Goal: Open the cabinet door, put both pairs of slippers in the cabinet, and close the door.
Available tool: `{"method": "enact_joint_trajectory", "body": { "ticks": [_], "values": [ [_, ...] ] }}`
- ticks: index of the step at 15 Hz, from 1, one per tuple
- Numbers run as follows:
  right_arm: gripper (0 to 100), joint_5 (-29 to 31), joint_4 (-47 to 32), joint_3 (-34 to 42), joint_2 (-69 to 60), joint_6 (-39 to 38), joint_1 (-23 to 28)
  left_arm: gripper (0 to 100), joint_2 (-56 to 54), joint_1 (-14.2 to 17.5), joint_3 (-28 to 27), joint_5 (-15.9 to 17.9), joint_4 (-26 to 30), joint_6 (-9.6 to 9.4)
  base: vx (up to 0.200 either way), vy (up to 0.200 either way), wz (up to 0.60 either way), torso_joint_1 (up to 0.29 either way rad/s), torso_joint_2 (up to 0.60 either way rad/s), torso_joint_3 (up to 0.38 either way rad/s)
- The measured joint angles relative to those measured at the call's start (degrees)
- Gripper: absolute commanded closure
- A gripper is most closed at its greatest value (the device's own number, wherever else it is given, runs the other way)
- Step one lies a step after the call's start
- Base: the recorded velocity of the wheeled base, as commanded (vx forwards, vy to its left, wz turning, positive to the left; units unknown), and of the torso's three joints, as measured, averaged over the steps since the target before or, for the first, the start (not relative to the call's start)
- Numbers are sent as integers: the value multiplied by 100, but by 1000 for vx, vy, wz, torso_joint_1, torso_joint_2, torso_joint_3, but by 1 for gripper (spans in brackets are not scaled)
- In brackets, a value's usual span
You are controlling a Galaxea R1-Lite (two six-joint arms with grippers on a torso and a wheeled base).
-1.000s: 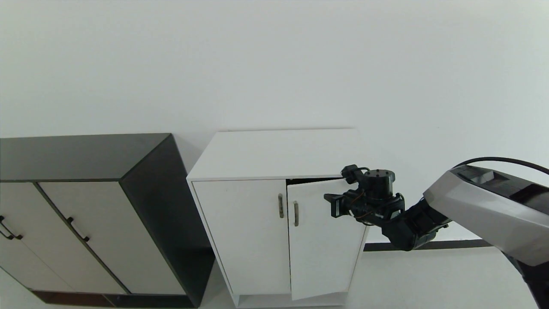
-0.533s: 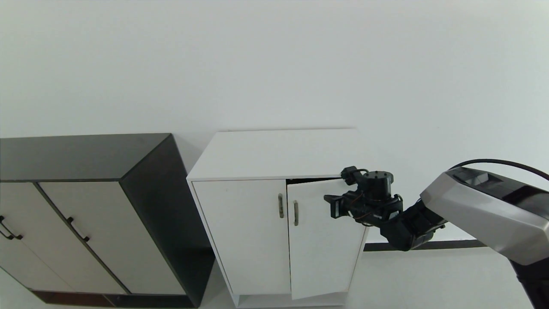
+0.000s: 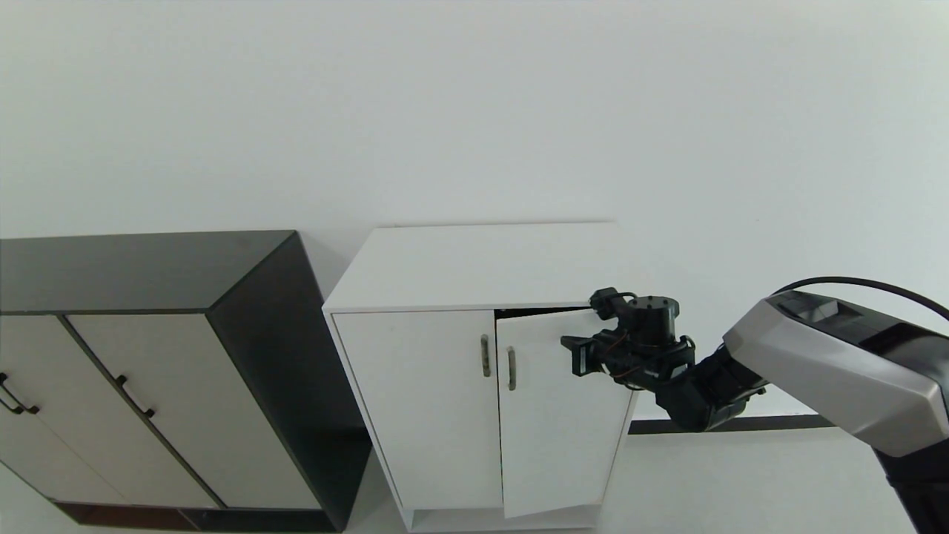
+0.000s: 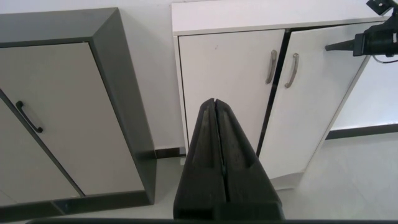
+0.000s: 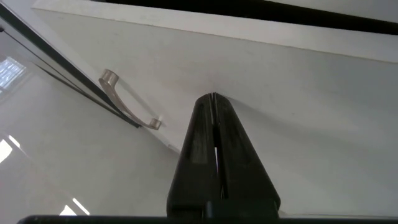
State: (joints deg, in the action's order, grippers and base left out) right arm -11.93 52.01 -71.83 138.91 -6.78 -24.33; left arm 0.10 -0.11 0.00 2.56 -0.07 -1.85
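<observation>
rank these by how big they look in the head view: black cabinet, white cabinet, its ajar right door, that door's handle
1. black cabinet, narrowly largest, though cut off at the picture's edge
2. white cabinet
3. ajar right door
4. door's handle, by far the smallest

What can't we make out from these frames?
- Inside of the cabinet: in the head view the right door is only ajar and covers it, so whether any slippers are in there is unknown.
- Whether the right pincer touches the door: in the right wrist view its own tip covers the spot.
- Dark cabinet: its left part is cut off by the head view's edge.
</observation>
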Motion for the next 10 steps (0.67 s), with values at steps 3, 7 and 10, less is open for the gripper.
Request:
{"method": "enact_joint_trajectory", "body": {
  "ticks": [3, 7, 10],
  "values": [
    [100, 9, 0, -94, 73, -33, 28, 100, 0, 1, 0, 0, 0, 0, 0, 0, 0, 0, 0, 0],
    [100, 20, -101, -238, 128, -202, 66, 100, 0, 1, 0, 0, 0, 9, 0, 0, 0, 0, 0, 0],
    [100, 30, -143, -323, 205, -211, 69, 100, 0, 0, 0, 0, 0, 9, 0, 0, 0, 0, 0, 0]
  ]
}}
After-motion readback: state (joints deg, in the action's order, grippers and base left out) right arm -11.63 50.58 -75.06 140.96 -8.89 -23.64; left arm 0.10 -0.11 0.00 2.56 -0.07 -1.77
